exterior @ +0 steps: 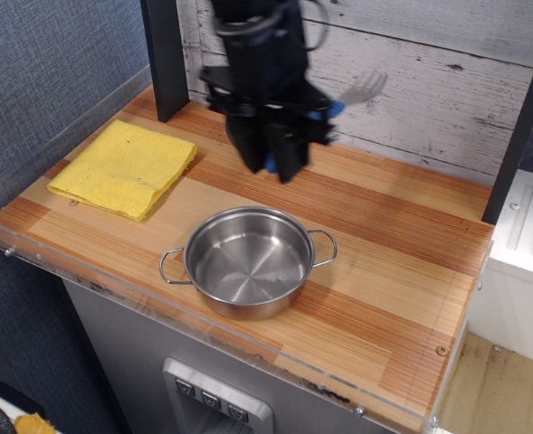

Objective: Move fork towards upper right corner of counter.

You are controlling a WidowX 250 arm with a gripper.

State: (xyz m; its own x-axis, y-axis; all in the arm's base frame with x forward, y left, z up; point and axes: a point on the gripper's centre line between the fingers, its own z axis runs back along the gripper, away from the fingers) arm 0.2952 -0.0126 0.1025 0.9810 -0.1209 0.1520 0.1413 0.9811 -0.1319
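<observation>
The black gripper (280, 158), clamped on the blue-handled, silver-tined fork (349, 96), hung above the striped wooden table (402, 244), far of the steel pot (248, 260). Likely hazard: the blurred fork slipping mid-swing or striking the plank wall (411, 63).

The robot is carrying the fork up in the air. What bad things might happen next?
1. The fork sticks out sideways from the gripper, held by its blue handle. It looks blurred, so it might slip and drop onto the counter.
2. The tines point toward the wooden back wall and might scrape it on the way to the corner.
3. The arm hides the spot behind it, so it might bump something there.
</observation>
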